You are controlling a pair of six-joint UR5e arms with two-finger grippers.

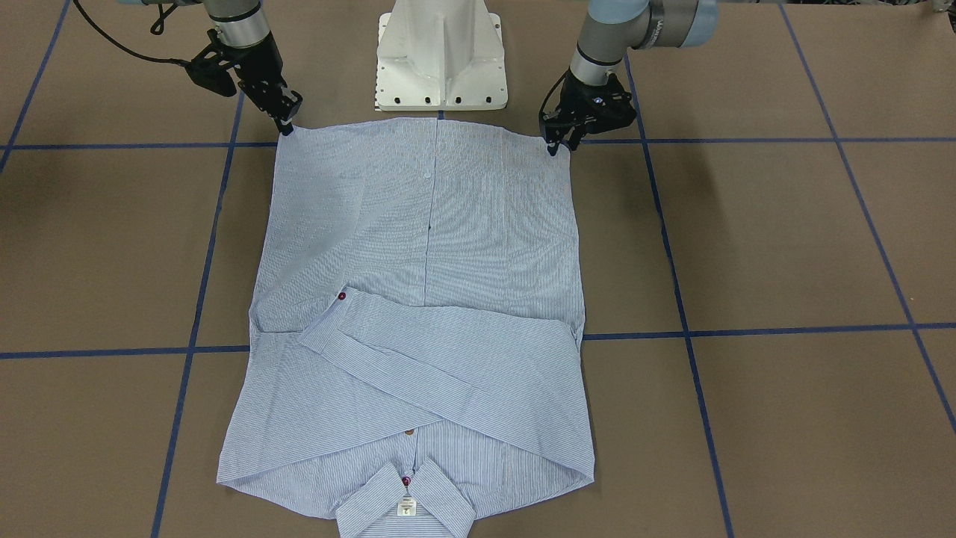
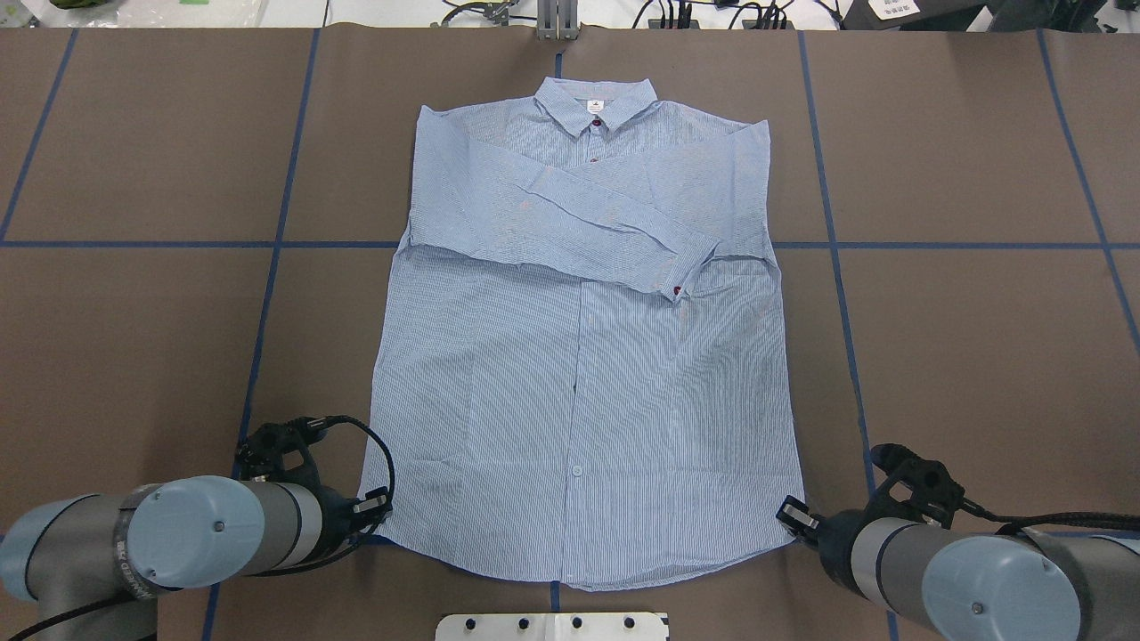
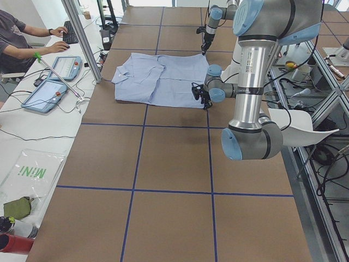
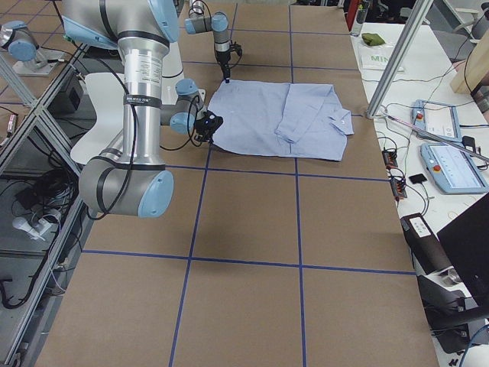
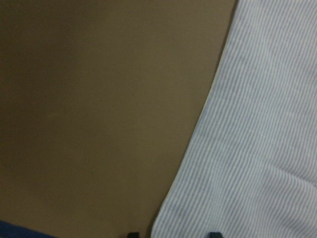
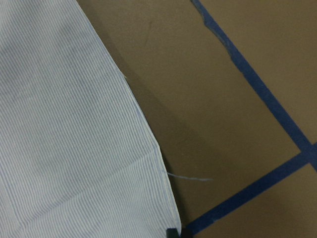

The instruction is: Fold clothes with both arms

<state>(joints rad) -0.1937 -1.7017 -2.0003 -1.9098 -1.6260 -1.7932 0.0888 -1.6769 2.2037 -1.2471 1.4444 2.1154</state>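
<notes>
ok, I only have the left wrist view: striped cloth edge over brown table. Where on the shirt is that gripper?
Observer: The left gripper is at the shirt's hem corner on the robot's left, nearest the base.
Operator: And the other arm?
Observer: The right gripper is at the opposite hem corner.
Operator: Sleeves?
Observer: One sleeve lies folded across the chest, its cuff toward the robot's right.

Exterior views bright, soft shadows. Left wrist view dim, darkest at 9 o'clock; shirt stripes blurred, possibly defocused.
</notes>
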